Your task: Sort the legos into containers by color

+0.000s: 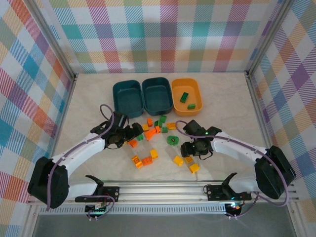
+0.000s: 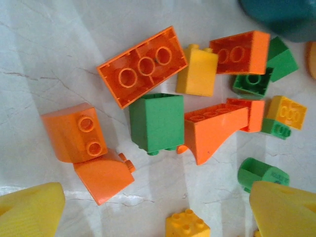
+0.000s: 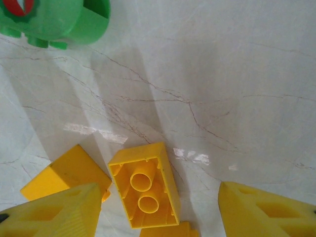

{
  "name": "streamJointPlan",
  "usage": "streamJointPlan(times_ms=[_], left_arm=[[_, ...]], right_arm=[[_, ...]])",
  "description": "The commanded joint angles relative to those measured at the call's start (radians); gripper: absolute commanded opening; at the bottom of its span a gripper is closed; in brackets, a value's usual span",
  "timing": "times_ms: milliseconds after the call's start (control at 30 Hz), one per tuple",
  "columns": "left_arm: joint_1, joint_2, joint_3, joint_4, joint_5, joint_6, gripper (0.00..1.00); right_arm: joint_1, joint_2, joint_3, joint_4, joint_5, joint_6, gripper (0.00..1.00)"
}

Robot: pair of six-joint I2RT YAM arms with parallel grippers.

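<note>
The left gripper [image 2: 155,197] hangs over the 9 o'clock side of the scattered small studded plastic legos [image 1: 150,134]. Its yellow fingers [image 2: 29,210] are spread wide with nothing between them. It seems to be choosing a piece: a green cube-shaped brick [image 2: 157,122] lies at its 12 o'clock, with a long orange brick [image 2: 142,66] just beyond.

At 12 o'clock from the pile the containers stand side by side on the pale marbled bench [image 1: 222,108], within either arm's reach. They are two dark teal plastic tubs [image 1: 118,89] and, at the 3 o'clock end, an orange-yellow plastic tub [image 1: 180,86]. That last one holds two green bricks [image 1: 184,97], so green seems assigned there.

The right gripper [image 3: 159,192] sits low at the pile's 4 o'clock edge. Its fingers are released and straddle an upturned yellow brick [image 3: 143,190], probably lined up to close on it. A round green piece [image 3: 49,19] lies at its 11 o'clock.
</note>
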Motion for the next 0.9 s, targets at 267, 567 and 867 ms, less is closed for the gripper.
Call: streamJointPlan(times_ms=[267, 567, 867], left_arm=[[-0.001, -0.012, 0.002, 0.054, 0.008, -0.008, 0.96], [-0.001, -0.014, -0.003, 0.059, 0.003, -0.007, 0.96], [0.001, -0.018, 0.002, 0.053, -0.008, -0.003, 0.96]], right_arm=[[0.021, 0.109, 0.024, 0.002, -0.037, -0.005, 0.62], [0.021, 0.155, 0.036, 0.015, 0.022, 0.002, 0.52], [0.021, 0.15, 0.058, 0.035, 0.139, 0.017, 0.28]])
